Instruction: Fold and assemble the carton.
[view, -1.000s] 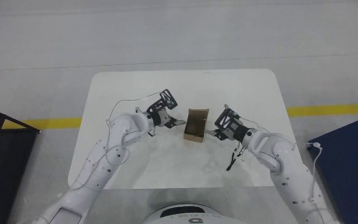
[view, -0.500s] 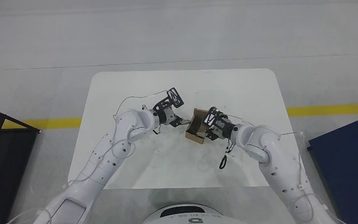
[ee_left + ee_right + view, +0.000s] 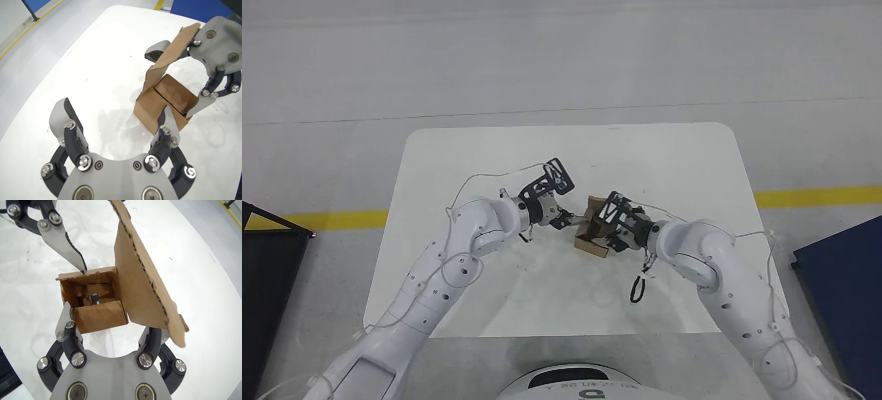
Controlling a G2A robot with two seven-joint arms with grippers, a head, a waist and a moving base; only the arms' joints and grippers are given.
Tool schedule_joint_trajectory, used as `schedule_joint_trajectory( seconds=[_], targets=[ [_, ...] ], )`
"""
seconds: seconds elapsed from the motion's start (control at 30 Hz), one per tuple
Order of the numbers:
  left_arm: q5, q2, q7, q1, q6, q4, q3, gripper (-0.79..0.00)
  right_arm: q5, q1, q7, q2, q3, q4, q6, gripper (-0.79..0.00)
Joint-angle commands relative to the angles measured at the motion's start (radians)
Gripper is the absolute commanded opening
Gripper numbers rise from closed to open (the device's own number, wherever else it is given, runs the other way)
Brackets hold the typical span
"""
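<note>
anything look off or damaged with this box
The carton is only half built: one tall flap stands upright, unfolded, and the rim looks ragged and crumpled at one corner. Nothing is spilled.

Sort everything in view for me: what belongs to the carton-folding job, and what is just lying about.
Belongs to the job:
carton, top open
left gripper, open, at the carton's rim
right gripper, open, astride the carton's far side
table under them

Just lying about:
blue panel beside the table
black frame on the other side
yellow floor line
</note>
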Motion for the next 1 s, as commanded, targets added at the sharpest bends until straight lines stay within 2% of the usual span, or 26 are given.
schedule_joint_trajectory(
  seconds=[0.0,0.17,0.4,0.57,0.73,0.87,0.97],
  targets=[
    [0.005,-0.003,-0.005,-0.006,0.005,0.007,0.014,0.0,-0.007,0.002,0.01,-0.001,-0.01,-0.009,0.012,-0.028],
    [0.023,-0.013,-0.035,-0.029,0.012,0.026,0.054,0.0,0.003,-0.01,-0.03,0.001,-0.004,-0.03,0.01,-0.034],
    [0.029,-0.019,-0.042,-0.05,0.025,0.036,0.072,0.0,0.007,-0.097,-0.162,0.017,0.089,-0.069,0.011,-0.025],
    [0.025,-0.02,-0.039,-0.053,0.029,0.031,0.069,0.0,-0.016,-0.144,-0.314,0.03,0.16,-0.071,-0.063,-0.049],
    [0.024,-0.014,-0.03,-0.042,0.03,0.016,0.043,0.0,-0.179,-0.212,-0.462,0.038,0.164,-0.141,-0.081,-0.099],
    [0.048,0.003,-0.047,-0.012,0.026,-0.027,-0.008,0.0,-0.216,-0.197,-0.467,0.041,0.147,-0.124,-0.116,-0.086],
    [0.066,0.022,-0.062,0.032,-0.01,-0.074,-0.061,0.0,-0.232,-0.178,-0.448,0.04,0.13,-0.121,-0.126,-0.117]
  ],
)
